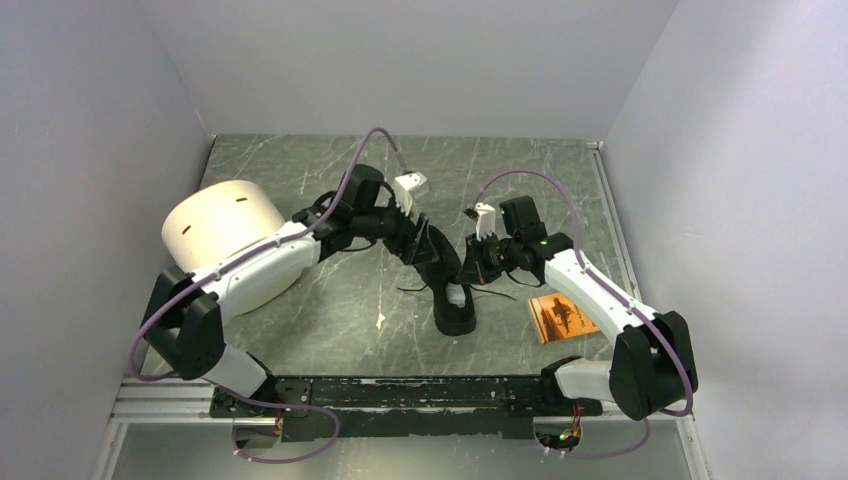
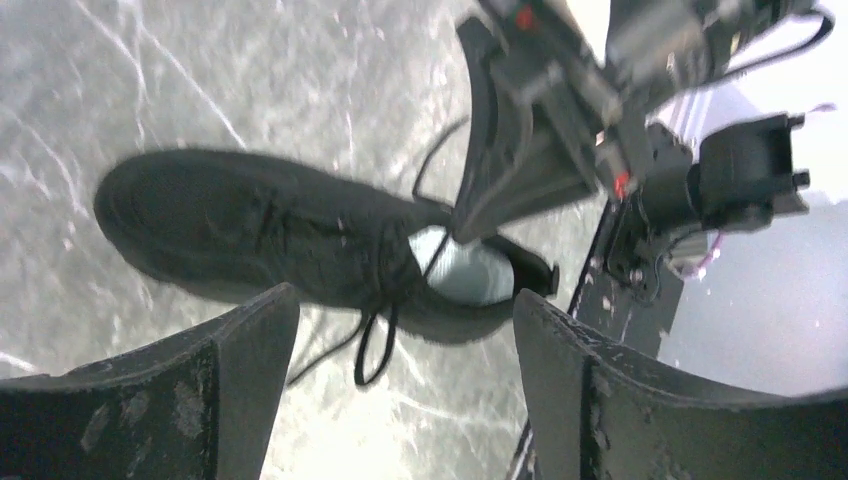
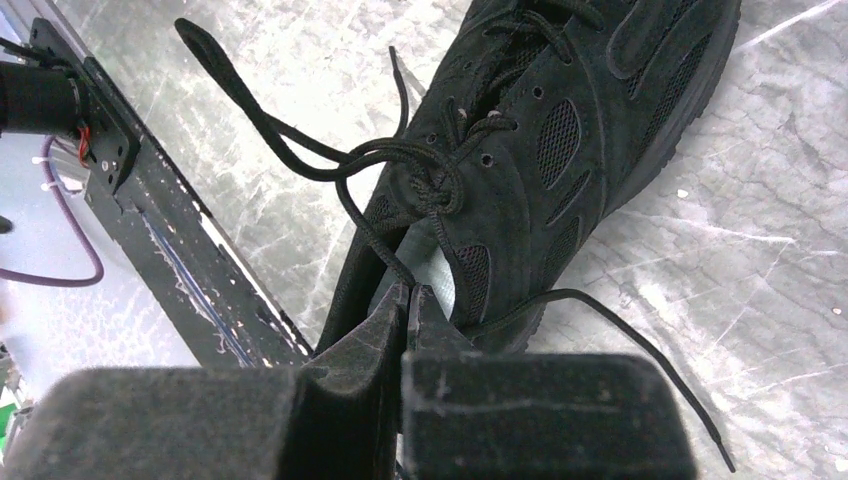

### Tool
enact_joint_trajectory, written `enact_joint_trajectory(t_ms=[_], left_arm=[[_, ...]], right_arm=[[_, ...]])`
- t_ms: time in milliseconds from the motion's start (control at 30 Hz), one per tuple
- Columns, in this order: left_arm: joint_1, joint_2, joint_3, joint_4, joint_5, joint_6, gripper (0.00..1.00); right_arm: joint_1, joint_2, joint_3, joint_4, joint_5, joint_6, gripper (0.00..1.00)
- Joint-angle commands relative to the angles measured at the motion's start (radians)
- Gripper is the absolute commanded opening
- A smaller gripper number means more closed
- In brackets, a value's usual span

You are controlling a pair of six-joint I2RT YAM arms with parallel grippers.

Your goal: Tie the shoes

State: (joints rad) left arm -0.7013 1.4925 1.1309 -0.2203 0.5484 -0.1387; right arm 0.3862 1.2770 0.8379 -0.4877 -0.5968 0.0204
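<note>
The black shoe lies mid-table, its toe pointing away from the arm bases and its pale insole showing. My left gripper hovers above it, open wide with nothing between the fingers. A small lace loop hangs off the shoe's side below it. My right gripper is shut on a lace strand that runs up from its tips to the knot on the tongue. A long lace loop trails out over the table. A loose lace end lies on the other side.
A white cylinder stands at the left, beside the left arm. An orange booklet lies to the right of the shoe, under the right arm. A black rail runs along the near edge. Grey walls close in three sides.
</note>
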Motion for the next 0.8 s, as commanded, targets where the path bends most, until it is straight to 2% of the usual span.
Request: enact_joint_trajectory(t_ms=[0,67,167,333,567,767], left_arm=[[0.006,0.117,0.112,0.02,0.006,-0.029,0.82],[0.006,0.206,0.166,-0.006,0.077,-0.041,0.77],[0.003,0.286,0.202,-0.035,0.13,-0.042,0.61],[0.004,0.268,0.091,0.082,0.138,-0.098,0.5],[0.003,0.275,0.045,0.097,0.166,-0.107,0.32],[0.003,0.309,0.067,0.081,0.137,-0.111,0.31]], right_arm=[[-0.001,0.012,0.033,-0.008,-0.021,-0.013,0.0],[-0.001,0.013,0.034,-0.008,-0.019,-0.012,0.0],[-0.001,0.005,0.031,0.002,-0.008,-0.013,0.0],[-0.001,0.005,0.017,0.031,-0.017,0.01,0.0],[-0.001,0.017,0.021,0.049,-0.022,0.03,0.0],[0.0,0.029,0.026,0.049,-0.026,0.027,0.0]])
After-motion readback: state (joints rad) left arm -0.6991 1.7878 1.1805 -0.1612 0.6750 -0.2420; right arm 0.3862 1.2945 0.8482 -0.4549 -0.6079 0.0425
